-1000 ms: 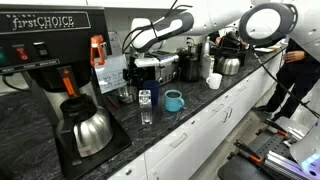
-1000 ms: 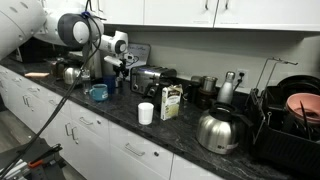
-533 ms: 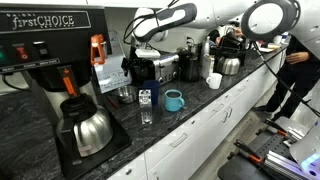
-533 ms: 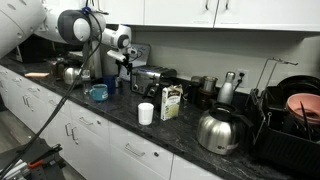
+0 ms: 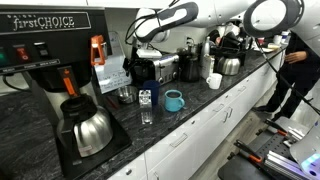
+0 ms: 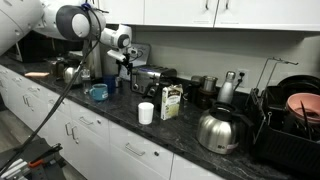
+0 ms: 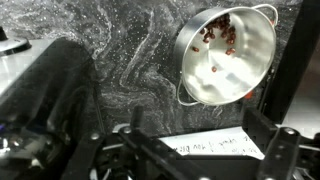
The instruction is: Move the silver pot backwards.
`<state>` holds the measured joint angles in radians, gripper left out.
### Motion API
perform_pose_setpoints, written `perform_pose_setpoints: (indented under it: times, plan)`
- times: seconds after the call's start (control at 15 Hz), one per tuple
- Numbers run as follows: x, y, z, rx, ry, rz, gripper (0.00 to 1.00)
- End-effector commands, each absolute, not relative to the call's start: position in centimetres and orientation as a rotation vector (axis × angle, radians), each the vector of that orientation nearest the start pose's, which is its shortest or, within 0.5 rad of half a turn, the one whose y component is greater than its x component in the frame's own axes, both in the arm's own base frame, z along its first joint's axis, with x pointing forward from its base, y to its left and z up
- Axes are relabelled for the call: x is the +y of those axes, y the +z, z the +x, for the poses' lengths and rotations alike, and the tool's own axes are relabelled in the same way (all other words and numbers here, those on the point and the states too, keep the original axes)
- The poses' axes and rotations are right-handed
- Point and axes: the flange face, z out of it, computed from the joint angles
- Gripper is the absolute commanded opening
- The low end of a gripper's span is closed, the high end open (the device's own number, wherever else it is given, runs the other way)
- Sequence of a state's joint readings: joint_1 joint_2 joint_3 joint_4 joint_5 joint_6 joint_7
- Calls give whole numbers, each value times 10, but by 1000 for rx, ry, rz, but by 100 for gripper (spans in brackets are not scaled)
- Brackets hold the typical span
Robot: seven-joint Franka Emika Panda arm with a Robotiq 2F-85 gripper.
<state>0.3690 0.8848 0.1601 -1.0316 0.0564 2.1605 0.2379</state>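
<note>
The silver pot [image 7: 225,55] is small, round and shiny, with reddish bits inside. It stands on the dark marbled counter at the upper right of the wrist view. In an exterior view a small shiny thing [image 5: 125,94] by the paper sign appears to be the same pot. My gripper [image 7: 200,150] is open and empty and hangs above the counter. Its fingers straddle a white handwritten paper [image 7: 215,145], short of the pot. The gripper shows in both exterior views [image 5: 143,52] [image 6: 125,62], above the counter left of the toaster.
A teal mug [image 5: 173,100] [image 6: 98,92] and a glass [image 5: 146,108] stand near the counter's front. A toaster [image 5: 165,67] [image 6: 150,77] is beside the gripper. A coffee machine [image 5: 50,60] holds a steel carafe [image 5: 88,130]. A steel jug [image 6: 220,130], a white cup [image 6: 146,113] and a carton [image 6: 171,102] stand further along.
Between one second and half a second ago the arm lifted and swung the gripper over the counter by the toaster. Since then it has barely moved.
</note>
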Motion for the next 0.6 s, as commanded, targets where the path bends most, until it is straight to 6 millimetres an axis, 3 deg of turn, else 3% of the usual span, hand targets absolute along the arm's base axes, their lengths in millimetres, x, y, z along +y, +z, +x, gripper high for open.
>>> perform_pose_setpoints:
  times: [0.0,0.53]
  plan:
    - [345,350,701,-213,-259,-2858,100]
    - [315,336,670,-79,-231,-2859,100]
